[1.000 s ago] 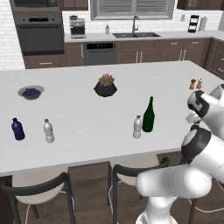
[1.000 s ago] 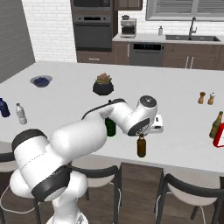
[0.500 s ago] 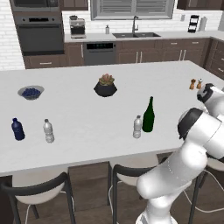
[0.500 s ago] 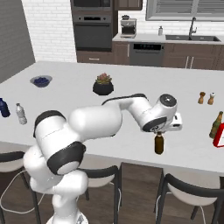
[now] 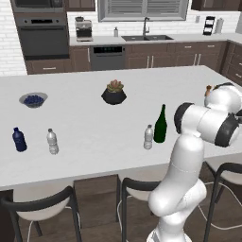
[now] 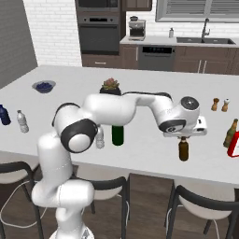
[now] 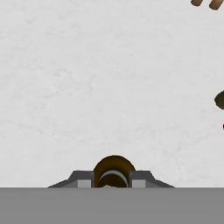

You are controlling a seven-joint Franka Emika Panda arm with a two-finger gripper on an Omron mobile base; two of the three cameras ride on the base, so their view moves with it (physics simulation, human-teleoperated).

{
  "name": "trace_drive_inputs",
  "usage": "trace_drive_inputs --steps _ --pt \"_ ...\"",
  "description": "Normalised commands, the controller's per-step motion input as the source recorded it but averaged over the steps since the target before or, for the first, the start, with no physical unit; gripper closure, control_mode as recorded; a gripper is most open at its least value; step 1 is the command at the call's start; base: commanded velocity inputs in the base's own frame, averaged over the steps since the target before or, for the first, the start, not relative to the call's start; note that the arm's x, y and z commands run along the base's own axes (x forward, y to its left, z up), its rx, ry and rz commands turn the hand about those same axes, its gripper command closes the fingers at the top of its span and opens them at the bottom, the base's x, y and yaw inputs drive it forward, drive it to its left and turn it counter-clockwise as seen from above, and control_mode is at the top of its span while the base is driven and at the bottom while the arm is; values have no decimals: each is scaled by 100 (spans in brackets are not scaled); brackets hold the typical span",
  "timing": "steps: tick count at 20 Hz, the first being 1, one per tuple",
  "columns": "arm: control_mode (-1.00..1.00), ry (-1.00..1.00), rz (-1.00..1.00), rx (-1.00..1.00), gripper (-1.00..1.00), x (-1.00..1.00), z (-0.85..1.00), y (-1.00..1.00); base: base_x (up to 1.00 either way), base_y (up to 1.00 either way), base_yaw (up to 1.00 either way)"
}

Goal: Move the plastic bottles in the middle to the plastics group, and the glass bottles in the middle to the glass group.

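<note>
**Amber bottle mid-carry toward the glass end, two middle bottles still waiting**

Rendered kitchen, ovens and sink along the back wall, long white island counter [image 6: 140,81] in front with dark chairs at its near edge. Left to right on the counter in the right base view: dark blue bottle [image 6: 4,115] and small clear capped bottle [image 6: 21,121] standing just beside each other at the far left, that's the plastics group. Blue bowl [image 6: 44,86] further back, potted plant [image 6: 110,87] near centre. In the middle, the clear plastic water bottle [image 5: 148,137] and green wine bottle [image 5: 161,125] stand upright, near each other, neither moved yet. Right of them the gripper [image 6: 183,136] hangs over the counter with the amber glass bottle [image 6: 184,149] under it, neck up between the fingers, body hanging below and upright. Salt and pepper shakers [image 6: 220,104] sit behind. At the far right edge stands the brown glass bottle [image 6: 230,133] of the glass group, with a red thing partly cut off beside it.

Progress, judged: first item in transit, none delivered; amber bottle is near the glass group but apart from it, then wine bottle and plastic bottle remain.

Hand view: fingers [image 7: 142,179] clamped on the bottle top, one dark tip each side, bottle centred between them, white counter below
</note>
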Motion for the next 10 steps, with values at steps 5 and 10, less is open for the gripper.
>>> trace_drive_inputs --steps 5,10 --pt "-100 -1 -2 0 100 18 -1 -33 0 0 0" --pt "-100 -1 -1 0 100 25 0 -35 0 0 0"
